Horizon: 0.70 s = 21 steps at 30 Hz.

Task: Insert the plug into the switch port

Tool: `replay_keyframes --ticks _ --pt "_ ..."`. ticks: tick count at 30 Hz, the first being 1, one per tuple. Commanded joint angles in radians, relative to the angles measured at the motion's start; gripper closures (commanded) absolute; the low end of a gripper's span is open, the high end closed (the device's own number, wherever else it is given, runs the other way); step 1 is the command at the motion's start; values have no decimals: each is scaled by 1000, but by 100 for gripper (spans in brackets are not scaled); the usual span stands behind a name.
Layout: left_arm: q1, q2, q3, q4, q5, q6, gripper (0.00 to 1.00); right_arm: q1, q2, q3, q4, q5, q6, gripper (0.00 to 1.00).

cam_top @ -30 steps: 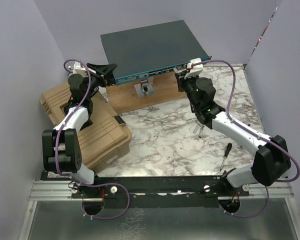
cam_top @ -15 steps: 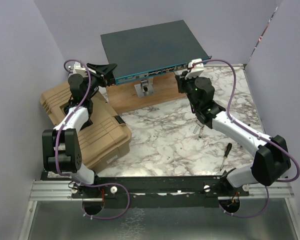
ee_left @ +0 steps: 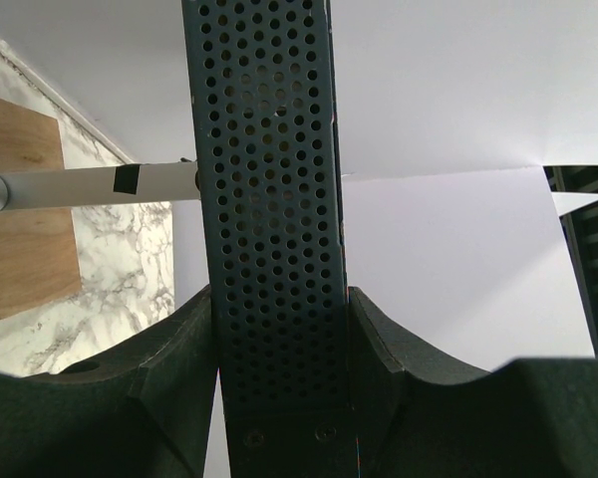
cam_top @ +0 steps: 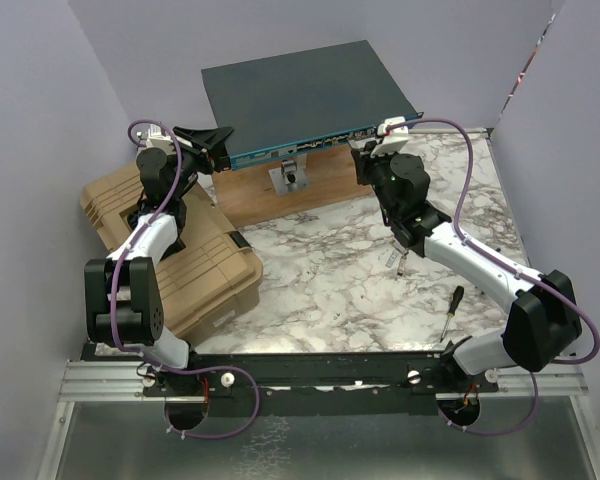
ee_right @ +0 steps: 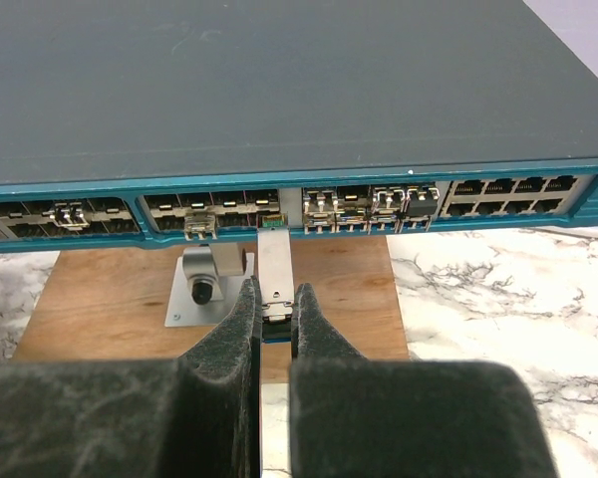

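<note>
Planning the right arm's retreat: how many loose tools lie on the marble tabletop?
2. A black-handled screwdriver lies near the front right, beside the right arm; a smaller pale tool lies nearer the centre, just below that arm's wrist. Others may be hidden under the arms.

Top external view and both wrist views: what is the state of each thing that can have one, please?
switch: top side up, some front ports filled.
plug: held level, tip at a lower-row port, body mostly outside.
left claw: shut on the switch's perforated side.
right claw: shut on the plug.
tan ribbed case: lid closed.
screwdriver: lying loose on the marble table.
</note>
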Motion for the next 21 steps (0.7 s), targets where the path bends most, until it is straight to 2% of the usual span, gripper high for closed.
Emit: replay_keyframes --ticks 1,21 --pt "-33 18 -2 11 1 -16 95 4 18 15 36 0 16 100" --pt "-32 24 -1 3 -2 -21 96 5 28 -6 73 29 52 99"
